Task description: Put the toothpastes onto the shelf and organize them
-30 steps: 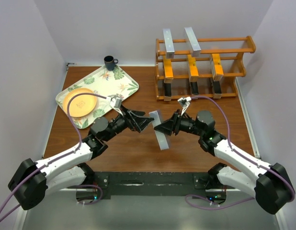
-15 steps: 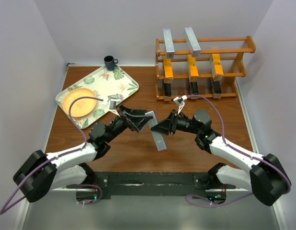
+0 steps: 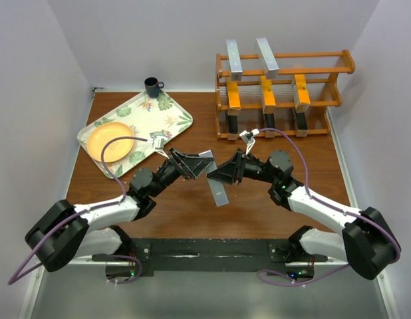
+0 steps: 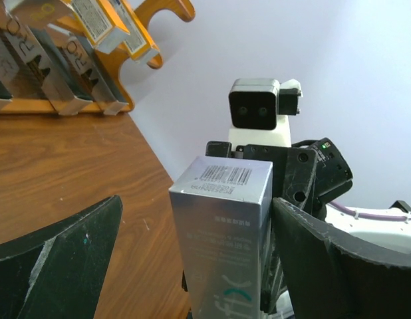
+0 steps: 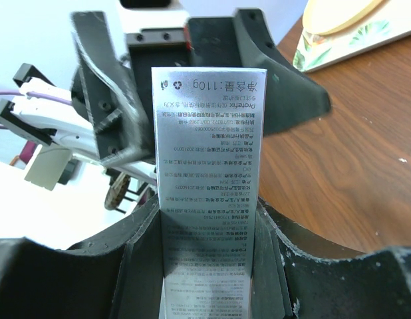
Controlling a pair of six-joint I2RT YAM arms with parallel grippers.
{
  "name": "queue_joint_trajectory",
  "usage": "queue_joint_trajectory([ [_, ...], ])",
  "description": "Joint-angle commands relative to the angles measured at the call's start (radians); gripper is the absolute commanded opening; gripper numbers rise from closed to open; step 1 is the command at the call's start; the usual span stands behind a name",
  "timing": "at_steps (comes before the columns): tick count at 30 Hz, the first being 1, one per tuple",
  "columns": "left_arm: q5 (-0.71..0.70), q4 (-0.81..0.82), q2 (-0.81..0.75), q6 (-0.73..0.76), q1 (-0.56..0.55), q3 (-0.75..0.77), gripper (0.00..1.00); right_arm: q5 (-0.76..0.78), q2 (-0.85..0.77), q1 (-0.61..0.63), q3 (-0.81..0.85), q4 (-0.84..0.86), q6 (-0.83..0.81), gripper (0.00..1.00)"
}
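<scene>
A silver-grey toothpaste box (image 3: 217, 185) is held above the table's middle, tilted. My right gripper (image 3: 222, 175) is shut on it; the right wrist view shows the box (image 5: 207, 166) clamped between both fingers (image 5: 136, 266). My left gripper (image 3: 197, 165) is open, its jaws on either side of the box's far end (image 4: 222, 239). The box lies close to the right finger (image 4: 345, 266), with a wide gap to the left finger (image 4: 59, 266). The wooden shelf (image 3: 325, 70) stands at the back right. It holds two silver boxes (image 3: 233, 58) on top, three orange-yellow ones (image 3: 267, 93) in the middle and three black ones (image 3: 269, 121) below.
A leaf-patterned tray (image 3: 159, 113) with an orange plate (image 3: 111, 141) lies at the back left. A dark cup (image 3: 152, 86) stands behind it. The shelf's end (image 4: 119, 93) also shows in the left wrist view. White walls close in both sides.
The left gripper has mostly turned in place, and the right one has moved slightly closer to it. The silver box has shifted left with the right gripper, and the left jaws now straddle its end.
</scene>
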Motion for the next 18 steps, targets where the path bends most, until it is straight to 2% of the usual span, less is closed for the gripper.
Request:
queue_joint_trajectory([
  [1,0.047,0.142,0.042,-0.048,-0.003,0.003,1.0,-0.025,0.022,0.005,0.045,0.13,0.047,0.36],
  [7,0.076,0.231,0.062,-0.071,-0.003,-0.009,0.95,-0.032,0.052,0.006,0.029,0.176,0.076,0.36],
  [10,0.068,0.24,0.056,-0.074,-0.003,-0.012,0.88,-0.031,0.055,0.01,0.016,0.174,0.074,0.36],
  [13,0.068,0.242,0.053,-0.078,-0.003,-0.011,0.77,-0.028,0.058,0.01,0.013,0.159,0.068,0.36],
  [18,0.087,0.23,0.054,-0.088,-0.003,-0.004,0.54,-0.022,0.072,0.01,0.016,0.121,0.039,0.38],
])
